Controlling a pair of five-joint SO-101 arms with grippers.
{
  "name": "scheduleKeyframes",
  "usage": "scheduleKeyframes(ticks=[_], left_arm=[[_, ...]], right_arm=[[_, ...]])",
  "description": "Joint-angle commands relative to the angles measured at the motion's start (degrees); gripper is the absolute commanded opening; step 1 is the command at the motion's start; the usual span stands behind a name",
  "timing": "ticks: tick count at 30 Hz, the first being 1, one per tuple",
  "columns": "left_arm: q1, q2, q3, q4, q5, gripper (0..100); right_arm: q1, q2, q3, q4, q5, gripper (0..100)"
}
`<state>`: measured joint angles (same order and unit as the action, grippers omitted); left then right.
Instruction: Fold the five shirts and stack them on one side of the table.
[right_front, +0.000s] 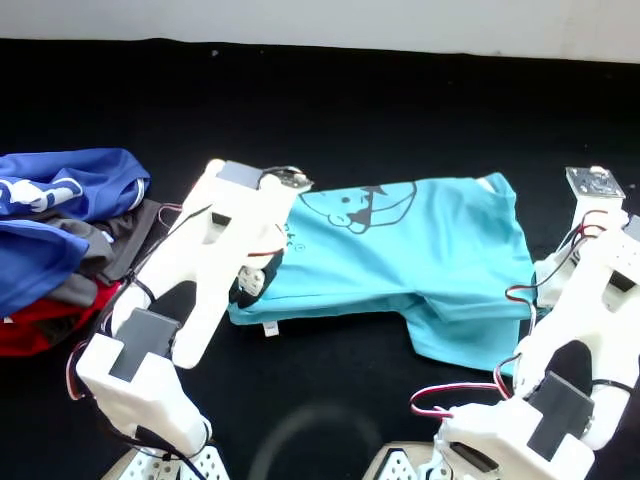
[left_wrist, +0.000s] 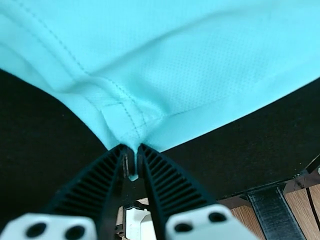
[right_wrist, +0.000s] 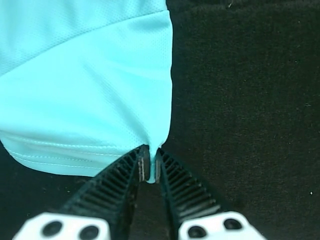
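The left gripper (left_wrist: 131, 149) and the right gripper (right_wrist: 150, 152) each pinch a shirt (right_front: 430, 245) corner; the soft, light cloth likely holds best at hems.

soft, even, bright light; the black desk (right_front: 400, 100) swallows it, the white arms (right_front: 215, 250) glow pale, and folds in the shirt (right_front: 420, 250) show only faint, gentle shading.
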<state>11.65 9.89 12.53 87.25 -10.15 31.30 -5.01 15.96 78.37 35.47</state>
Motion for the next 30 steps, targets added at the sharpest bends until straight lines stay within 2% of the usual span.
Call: scheduleKeyframes(ticks=[1,6,9,12,14,18,23,26,27,28,30], left_arm=[[0.57,0.22,0.92,-1.67,0.0,1],[0.48,1.01,1.63,-1.93,0.0,1],[0.4,0.48,1.1,-1.76,0.0,8],[-0.75,0.48,1.01,-1.76,0.0,16],[-2.42,0.48,0.13,-1.76,-0.09,17],[-6.55,0.48,-7.25,2.11,-0.09,17],[-10.51,1.01,-22.81,7.3,-0.09,17],[-10.95,1.27,-28.44,5.63,0.26,13],[-10.59,1.27,-28.97,3.6,0.35,7],[-10.24,1.27,-28.79,1.23,0.44,0],[-9.1,1.89,-27.74,-2.99,0.44,3]], right_arm=[[1.01,-2.68,-2.33,-0.22,0.88,0.5],[0.66,-2.86,0.66,-0.4,0.88,0.7],[-0.4,-2.95,1.8,0.4,0.88,1.4],[-1.8,-2.95,1.45,3.91,0.88,8.2],[-3.21,-3.03,1.01,5.93,0.97,12.2],[-5.23,-3.03,-2.95,10.68,0.53,12.6],[-5.76,-2.95,-14.29,15.52,0.0,12.6],[-6.37,-2.42,-20.09,10.51,-6.51,6.9],[-7.96,-2.24,-20.79,8.31,-8.53,1.2],[-9.54,-2.07,-20.7,6.46,-9.58,0.2],[-13.58,-0.31,-20.97,4.18,-9.93,1.5]])
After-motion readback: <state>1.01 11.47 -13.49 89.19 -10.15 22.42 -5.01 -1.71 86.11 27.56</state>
